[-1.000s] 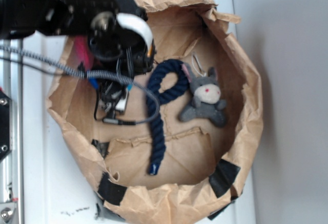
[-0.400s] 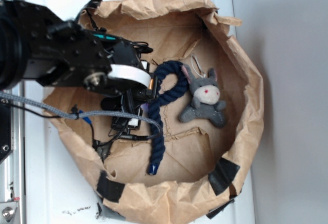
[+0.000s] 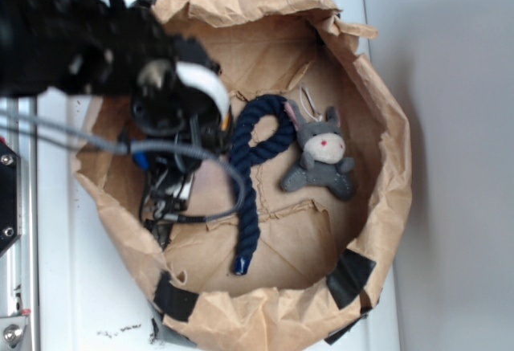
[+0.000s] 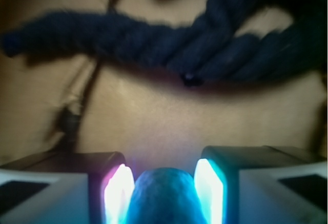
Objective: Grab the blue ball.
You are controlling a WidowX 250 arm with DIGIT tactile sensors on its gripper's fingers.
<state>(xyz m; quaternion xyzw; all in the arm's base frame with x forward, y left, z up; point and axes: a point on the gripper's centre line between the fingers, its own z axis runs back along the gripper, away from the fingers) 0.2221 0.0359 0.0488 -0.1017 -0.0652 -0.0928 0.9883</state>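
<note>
- In the wrist view the gripper (image 4: 164,193) is pinching the blue ball (image 4: 163,198) between its two fingers (image 4: 117,196); the jaws are standing only as far apart as the ball is wide, and both glowing inner pads are pressing against its sides.
- The ball is sitting at the bottom edge of that view, with only its rounded teal top showing; the rest is lying out of frame.
- Beyond the fingertips the bare brown paper floor is showing, and farther off the dark navy rope (image 4: 169,44) is lying across the top of the view, apart from the claw.
- In the exterior view the black arm (image 3: 72,42) is reaching in from the upper left over the crumpled brown paper bag (image 3: 385,198), and it is appearing blurred.
- The gripper (image 3: 170,190) is hanging over the left part of the bag floor, left of the rope (image 3: 250,158); the ball cannot be made out there.
- A grey plush toy (image 3: 321,158) is lying just right of the rope's loop, well apart from the claw.
- A grey cable (image 3: 120,146) is running across the arm.
</note>
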